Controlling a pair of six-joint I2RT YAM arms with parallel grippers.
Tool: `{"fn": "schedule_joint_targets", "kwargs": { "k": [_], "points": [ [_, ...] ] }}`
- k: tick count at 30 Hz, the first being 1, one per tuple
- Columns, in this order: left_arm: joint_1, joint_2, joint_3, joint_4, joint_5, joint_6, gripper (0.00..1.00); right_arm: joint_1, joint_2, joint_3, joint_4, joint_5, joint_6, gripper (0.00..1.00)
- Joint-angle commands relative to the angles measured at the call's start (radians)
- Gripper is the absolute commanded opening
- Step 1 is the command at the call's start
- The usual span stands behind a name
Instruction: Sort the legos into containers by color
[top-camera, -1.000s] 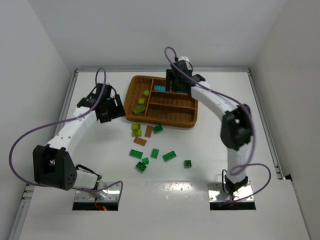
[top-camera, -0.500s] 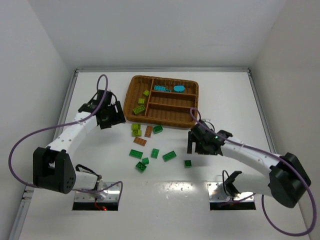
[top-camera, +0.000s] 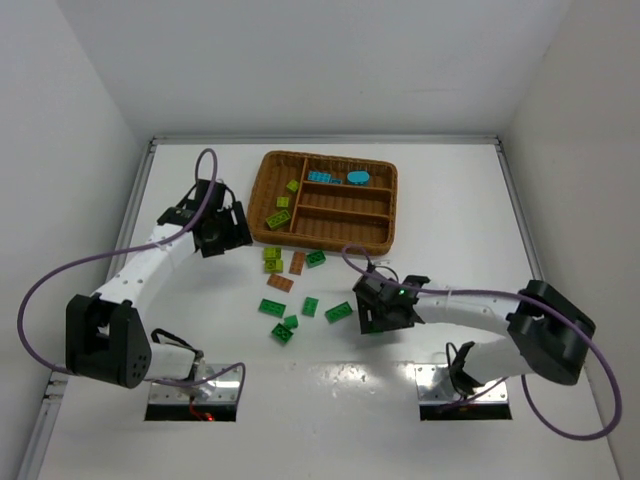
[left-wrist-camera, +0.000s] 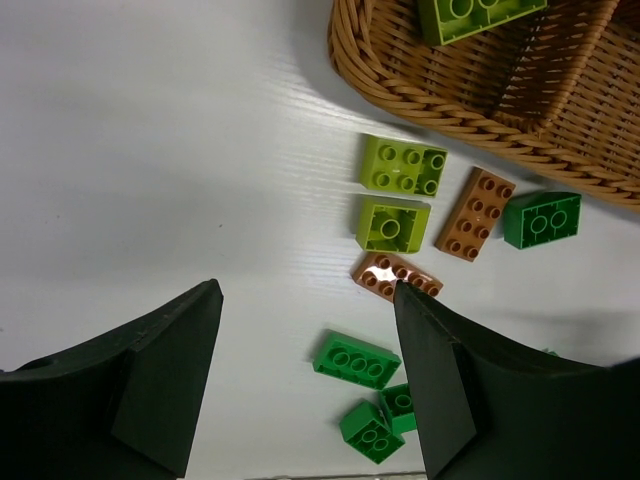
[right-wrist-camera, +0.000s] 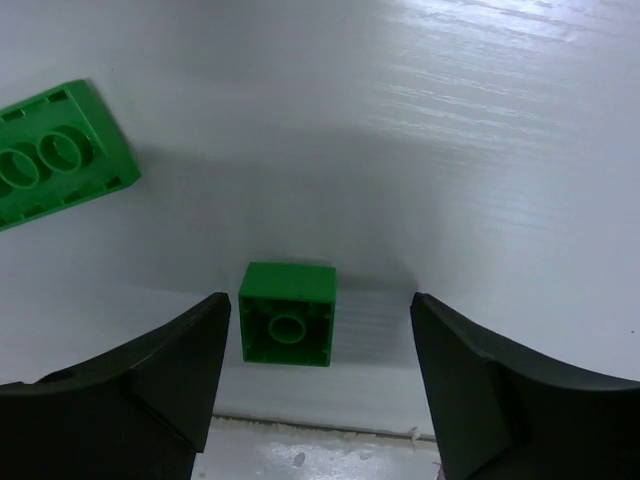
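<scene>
Legos (top-camera: 338, 312) lie loose on the table (top-camera: 450, 180) near the tray (top-camera: 392, 215). Your right claw (right-wrist-camera: 315, 310) stands wide astride one small green brick (right-wrist-camera: 288, 314), seemingly poised to pinch it, while your left claw (left-wrist-camera: 305, 300) hangs wide and empty beside the tray's corner.

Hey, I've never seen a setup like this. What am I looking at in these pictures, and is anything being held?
Two white robot arms are bolted to a table, each ending in a two-finger gripper. The wide picture comes from a fixed camera overhead; the other two come from cameras on the wrists, so the dark shapes are that arm's own fingers. A wicker tray holds cyan bricks and yellow-green bricks; more bricks lie loose on the table. Nothing is held: the left gripper hangs open near the tray, and the right gripper is open around a small dark green brick.
</scene>
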Motion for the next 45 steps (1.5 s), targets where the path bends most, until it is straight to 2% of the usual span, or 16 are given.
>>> {"fn": "schedule_joint_targets", "kwargs": {
  "k": [1,5,9,11,16,17,24,31,38,41,43,45],
  "points": [
    [-0.007,-0.024,0.021,0.018,0.002,0.000,0.76,0.037,0.023,0.051,0.009,0.048,0.040,0.70],
    [-0.007,-0.024,0.021,0.018,0.002,0.000,0.76,0.057,0.032,0.061,0.009,0.089,0.049,0.53],
    [-0.007,-0.024,0.021,0.018,0.002,0.000,0.76,0.057,0.041,0.111,-0.025,0.124,0.049,0.31],
    [-0.007,-0.024,0.021,0.018,0.002,0.000,0.76,0.057,0.042,0.168,-0.048,0.141,0.040,0.26],
    [-0.007,-0.024,0.021,0.018,-0.007,0.009,0.76,-0.039,0.080,0.324,-0.059,0.217,-0.110,0.26],
    [-0.007,-0.024,0.021,0.018,-0.007,0.009,0.76,-0.062,0.104,0.399,-0.059,0.217,-0.132,0.26],
    [-0.007,-0.024,0.021,-0.001,-0.018,0.009,0.76,-0.196,0.376,0.767,-0.014,0.184,-0.317,0.27],
    [-0.007,-0.024,0.030,-0.019,-0.027,0.009,0.76,-0.282,0.651,1.117,0.006,0.138,-0.356,0.27],
    [-0.007,-0.033,0.050,-0.042,-0.036,0.009,0.76,-0.338,0.837,1.340,-0.016,0.128,-0.357,0.27],
    [-0.007,-0.033,0.050,-0.042,-0.036,0.009,0.76,-0.348,0.903,1.420,-0.017,0.118,-0.348,0.62],
    [-0.007,-0.033,0.050,-0.053,-0.036,0.009,0.76,-0.366,0.931,1.481,-0.057,0.118,-0.339,0.81],
    [-0.007,-0.033,0.050,-0.053,-0.036,0.009,0.76,-0.366,0.913,1.454,-0.057,0.118,-0.339,0.81]
  ]
}}
